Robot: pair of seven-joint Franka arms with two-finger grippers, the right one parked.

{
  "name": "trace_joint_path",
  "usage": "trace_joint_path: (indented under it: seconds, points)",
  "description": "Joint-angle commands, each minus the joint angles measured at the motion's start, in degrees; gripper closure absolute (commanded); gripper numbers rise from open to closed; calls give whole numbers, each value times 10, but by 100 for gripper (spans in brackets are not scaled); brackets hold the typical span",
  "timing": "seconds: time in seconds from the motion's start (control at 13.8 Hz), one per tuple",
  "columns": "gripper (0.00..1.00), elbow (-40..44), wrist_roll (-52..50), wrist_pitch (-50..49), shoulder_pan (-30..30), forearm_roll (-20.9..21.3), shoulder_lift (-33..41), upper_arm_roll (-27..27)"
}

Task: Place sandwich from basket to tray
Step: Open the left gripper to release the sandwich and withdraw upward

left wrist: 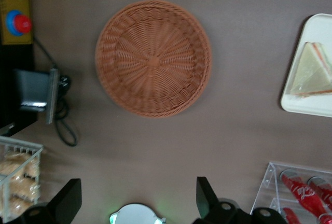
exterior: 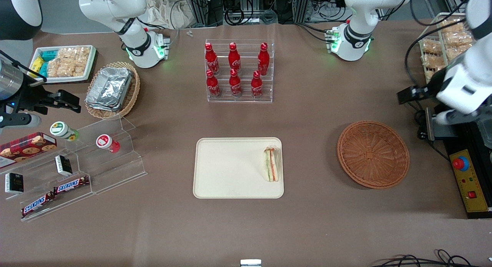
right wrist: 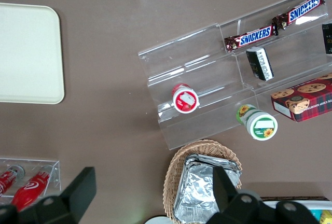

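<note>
Snickers bars [exterior: 54, 194]: two, on the lowest step of a clear stepped stand [exterior: 111, 171] at the parked arm's end of the table; "SNICKERS" reads on both wrappers.
Dark packets [exterior: 63, 165]: two, one step higher on that stand; their print is too small to read.
Tray [exterior: 230, 171]: one, cream, in the near middle of the table.
Sandwich [exterior: 271, 165]: one, lying on the tray against the rim toward the working arm's end. Its long axis runs near to far, it narrows toward the near end, and the orange and green filling stripes face up.
Basket [exterior: 373, 154]: one, reddish-brown and round, with nothing in it, well apart from the tray toward the working arm's end.
Gripper [left wrist: 137, 200]: hangs above the bare table beside the basket, touching nothing, its two fingers [left wrist: 67, 203] spread wide with nothing between them.
Cookie box [exterior: 27, 145]: one, red.
Lidded cups [exterior: 64, 131]: two, one green-topped and one red-topped.
Cola bottles [exterior: 234, 69]: six, red, in two rows of three in a clear rack, "Coca-Cola" script on them.
</note>
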State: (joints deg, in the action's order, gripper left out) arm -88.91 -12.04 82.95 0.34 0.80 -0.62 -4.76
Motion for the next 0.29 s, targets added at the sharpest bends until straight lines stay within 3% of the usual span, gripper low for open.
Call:
trace_joint_path:
  seconds: [0.0,0.22]
  points:
    - [1,-57,7,8,-24,-7,49,25]
    - [0,-45,8,6,-24,-2,37,24]
